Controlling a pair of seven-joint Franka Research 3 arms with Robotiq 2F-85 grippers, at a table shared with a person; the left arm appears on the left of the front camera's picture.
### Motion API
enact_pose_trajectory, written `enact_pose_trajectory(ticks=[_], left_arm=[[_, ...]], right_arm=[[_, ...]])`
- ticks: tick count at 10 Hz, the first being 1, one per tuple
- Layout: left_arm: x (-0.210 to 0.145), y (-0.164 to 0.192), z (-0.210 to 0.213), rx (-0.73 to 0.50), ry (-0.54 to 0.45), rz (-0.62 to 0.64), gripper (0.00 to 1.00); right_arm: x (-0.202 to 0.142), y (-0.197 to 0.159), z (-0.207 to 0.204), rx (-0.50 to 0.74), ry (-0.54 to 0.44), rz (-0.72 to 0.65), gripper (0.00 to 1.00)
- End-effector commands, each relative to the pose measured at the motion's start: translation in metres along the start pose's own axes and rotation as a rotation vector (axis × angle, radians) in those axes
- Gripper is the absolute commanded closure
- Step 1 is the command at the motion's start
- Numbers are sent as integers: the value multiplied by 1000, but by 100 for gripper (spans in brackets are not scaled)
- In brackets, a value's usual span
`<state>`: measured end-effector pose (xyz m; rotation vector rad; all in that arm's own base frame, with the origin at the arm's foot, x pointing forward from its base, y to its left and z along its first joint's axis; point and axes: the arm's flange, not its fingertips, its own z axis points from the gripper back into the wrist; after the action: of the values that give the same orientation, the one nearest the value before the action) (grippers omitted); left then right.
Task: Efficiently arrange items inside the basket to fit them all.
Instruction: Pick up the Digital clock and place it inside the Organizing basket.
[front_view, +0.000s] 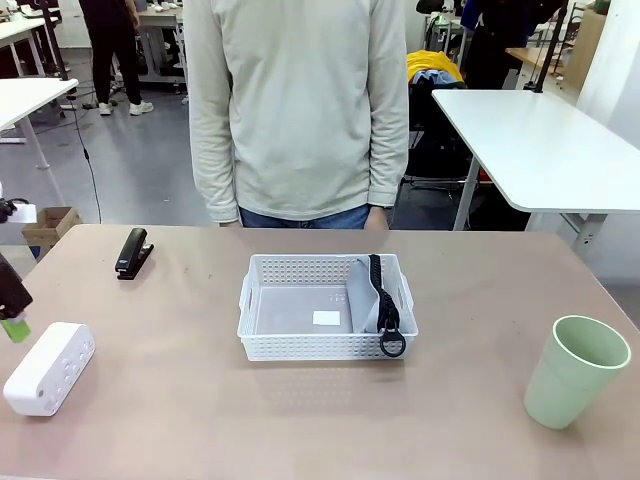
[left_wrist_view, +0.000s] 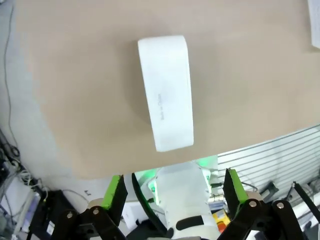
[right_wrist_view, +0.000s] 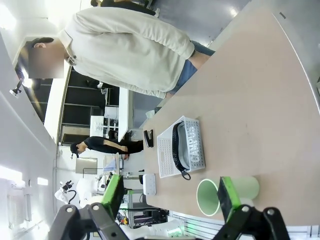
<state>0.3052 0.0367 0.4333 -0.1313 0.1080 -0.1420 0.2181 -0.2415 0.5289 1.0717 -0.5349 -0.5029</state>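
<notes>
Left fingers (left_wrist_view: 117, 194), half cut off at the front view's edge, are released, nothing between, near white rounded plastic block (left_wrist_view: 167, 92) on tan bench (left_wrist_view: 75, 75). Right fingers (right_wrist_view: 114, 191) released too. Grey fabric pouch w/ black strap (front_view: 372, 295) lies in white lattice plastic basket (front_view: 300, 345), right side. Black stapler (front_view: 132, 252) & pale green smooth cup (front_view: 575, 370) are outside, well apart.

Probably a robotics lab: white worktables (front_view: 545, 140), trailing cables (front_view: 90, 165) on a grey floor (front_view: 150, 170), cardboard box (front_view: 50, 225).
</notes>
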Motion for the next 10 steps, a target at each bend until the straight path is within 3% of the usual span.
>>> enact_pose_trajectory(ticks=[1,2,4,6,10], left_arm=[[-9,-15,-59,-26,72,-36,0],[-6,-19,-67,7,72,-18,0],[0,-33,-88,1,177,-14,0],[3,-37,-106,22,173,44,0],[12,-24,-139,54,51,264,0]], right_arm=[[1,0,0,28,-9,29,0],[1,0,0,28,-9,29,0],[1,0,0,28,-9,29,0],[1,0,0,28,-9,29,0],[1,0,0,28,-9,29,0]])
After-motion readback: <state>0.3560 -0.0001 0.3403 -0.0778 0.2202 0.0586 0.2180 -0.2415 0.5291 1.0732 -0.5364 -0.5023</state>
